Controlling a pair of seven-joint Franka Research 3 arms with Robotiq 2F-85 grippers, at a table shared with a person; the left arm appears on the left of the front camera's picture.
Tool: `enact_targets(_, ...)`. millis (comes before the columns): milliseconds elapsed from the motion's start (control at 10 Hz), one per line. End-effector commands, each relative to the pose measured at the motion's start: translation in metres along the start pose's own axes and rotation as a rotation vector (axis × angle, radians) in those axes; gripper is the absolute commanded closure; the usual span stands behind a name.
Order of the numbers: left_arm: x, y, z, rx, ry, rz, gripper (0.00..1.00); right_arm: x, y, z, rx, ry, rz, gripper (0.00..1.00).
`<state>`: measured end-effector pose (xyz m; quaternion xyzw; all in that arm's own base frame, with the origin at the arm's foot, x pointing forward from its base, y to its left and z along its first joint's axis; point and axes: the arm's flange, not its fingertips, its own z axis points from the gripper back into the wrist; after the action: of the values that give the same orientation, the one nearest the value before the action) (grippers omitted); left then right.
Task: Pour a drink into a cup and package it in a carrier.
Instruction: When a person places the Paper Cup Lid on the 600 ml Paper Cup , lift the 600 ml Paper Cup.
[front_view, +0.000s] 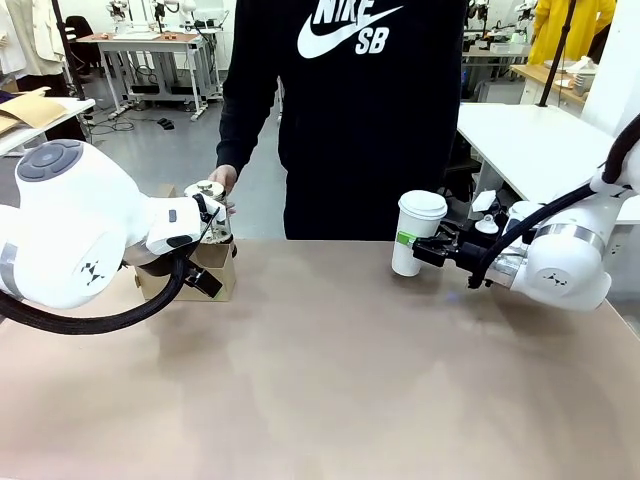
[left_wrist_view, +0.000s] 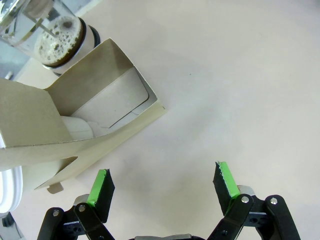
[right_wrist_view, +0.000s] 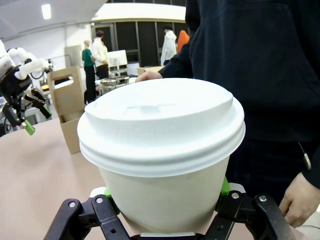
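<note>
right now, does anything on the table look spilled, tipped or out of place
Nothing stands out. The white lidded cup is upright in the right jaws with its lid seated evenly. The carrier stands upright on the table, and no spill shows on the tabletop.

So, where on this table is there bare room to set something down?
Bare: the whole near half of the table, and the middle strip between the carrier and the lidded cup. Crowded: far left, where the open left tool, the carrier and a person's hand meet; far right, the right tool grips the lidded cup.
</note>
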<state>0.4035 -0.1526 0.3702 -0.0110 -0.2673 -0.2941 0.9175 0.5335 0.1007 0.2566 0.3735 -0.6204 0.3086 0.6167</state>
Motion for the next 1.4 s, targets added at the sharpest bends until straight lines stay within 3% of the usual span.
enact_targets(0,0.000,0.001,0.000,-0.002,-0.001,0.002,0.00,0.035,0.004,-0.002,0.002,0.009,0.017,0.20)
enact_targets(300,0.000,0.001,0.000,-0.002,-0.001,0.002,0.00,0.072,0.009,-0.012,0.015,0.033,0.009,0.20)
enact_targets(800,0.000,0.001,0.000,-0.002,-0.001,0.002,0.00,0.205,0.061,0.007,0.037,0.066,0.052,0.20)
enact_targets(1300,0.000,0.001,0.000,-0.002,-0.001,0.002,0.00,0.262,0.116,0.020,0.083,0.056,0.072,0.20)
